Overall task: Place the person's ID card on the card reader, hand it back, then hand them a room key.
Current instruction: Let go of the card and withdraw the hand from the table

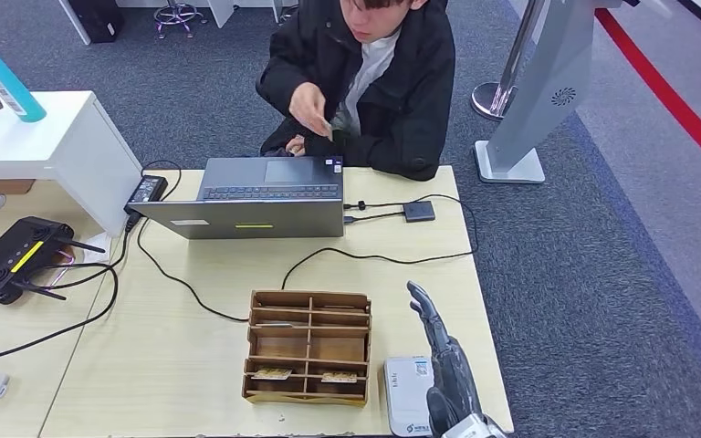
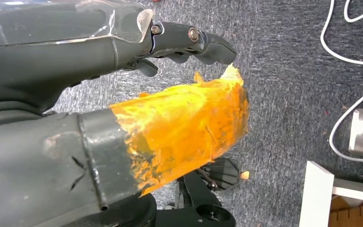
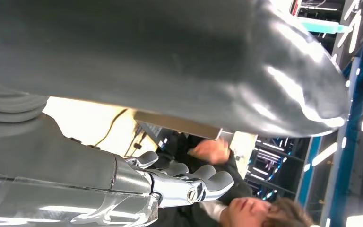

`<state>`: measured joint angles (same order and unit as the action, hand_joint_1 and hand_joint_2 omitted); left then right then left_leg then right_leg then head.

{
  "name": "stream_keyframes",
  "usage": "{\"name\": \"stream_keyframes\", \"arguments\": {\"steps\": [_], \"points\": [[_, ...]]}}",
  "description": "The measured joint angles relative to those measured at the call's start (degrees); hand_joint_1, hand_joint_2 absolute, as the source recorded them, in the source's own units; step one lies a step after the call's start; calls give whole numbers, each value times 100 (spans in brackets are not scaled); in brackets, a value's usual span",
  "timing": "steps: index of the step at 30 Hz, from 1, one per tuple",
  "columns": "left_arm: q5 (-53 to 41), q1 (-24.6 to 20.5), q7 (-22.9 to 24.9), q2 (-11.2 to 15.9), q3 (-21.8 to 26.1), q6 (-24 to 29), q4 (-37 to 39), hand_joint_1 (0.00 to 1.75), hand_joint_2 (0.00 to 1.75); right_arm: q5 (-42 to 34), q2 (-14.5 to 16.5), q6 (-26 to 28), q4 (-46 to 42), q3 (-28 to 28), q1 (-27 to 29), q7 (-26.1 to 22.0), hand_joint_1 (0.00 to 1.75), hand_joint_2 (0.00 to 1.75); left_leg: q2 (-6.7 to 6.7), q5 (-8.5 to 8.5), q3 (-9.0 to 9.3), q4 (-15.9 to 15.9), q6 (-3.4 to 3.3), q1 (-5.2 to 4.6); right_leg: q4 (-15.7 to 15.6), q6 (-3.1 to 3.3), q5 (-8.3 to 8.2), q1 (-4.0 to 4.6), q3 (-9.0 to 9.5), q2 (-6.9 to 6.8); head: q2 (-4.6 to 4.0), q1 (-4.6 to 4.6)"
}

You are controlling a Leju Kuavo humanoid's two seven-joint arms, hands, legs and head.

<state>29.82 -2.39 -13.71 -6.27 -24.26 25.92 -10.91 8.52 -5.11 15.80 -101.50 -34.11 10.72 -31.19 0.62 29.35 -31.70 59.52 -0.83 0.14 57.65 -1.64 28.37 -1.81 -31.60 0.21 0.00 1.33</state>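
Right hand (image 1: 445, 360): raised above the near right corner of the table (image 1: 192, 365), fingers extended and apart, holding nothing; in the right wrist view the fingers (image 3: 189, 177) reach toward the person. The hand is just beside and partly over the white card reader (image 1: 408, 394), which lies flat at the table's near edge.

Left hand (image 2: 123, 94): hangs over grey carpet; the thumb, wrapped in torn orange tape (image 2: 184, 127), and the dark fingers (image 2: 194, 45) stand apart with nothing between them.

To the left of the reader, touching or nearly so, stands a brown compartmented organiser (image 1: 308, 347); two cards (image 1: 272, 373) lie in its nearest row — one in the left compartment, one in the middle-right.

Beyond the organiser, an open grey laptop (image 1: 256, 196) sits at the far edge, with a black cable running across the tabletop and a small dark adapter (image 1: 418, 211) to its right.

The person (image 1: 365, 73) in a black jacket sits behind the laptop, one hand (image 1: 310, 108) raised at chest level and holding a small object — too small to confirm as the ID card
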Motion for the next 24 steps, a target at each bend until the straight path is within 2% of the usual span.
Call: {"name": "stream_keyframes", "arguments": {"steps": [24], "points": [[1, 4, -26, -44, 9, 44, 2, 0, 0, -195, -148, 62, 13, -5, 99, -67, 0, 0, 0, 0, 0, 0, 0, 0, 0, 0, 0, 0, 0, 0, 0, 0]]}}
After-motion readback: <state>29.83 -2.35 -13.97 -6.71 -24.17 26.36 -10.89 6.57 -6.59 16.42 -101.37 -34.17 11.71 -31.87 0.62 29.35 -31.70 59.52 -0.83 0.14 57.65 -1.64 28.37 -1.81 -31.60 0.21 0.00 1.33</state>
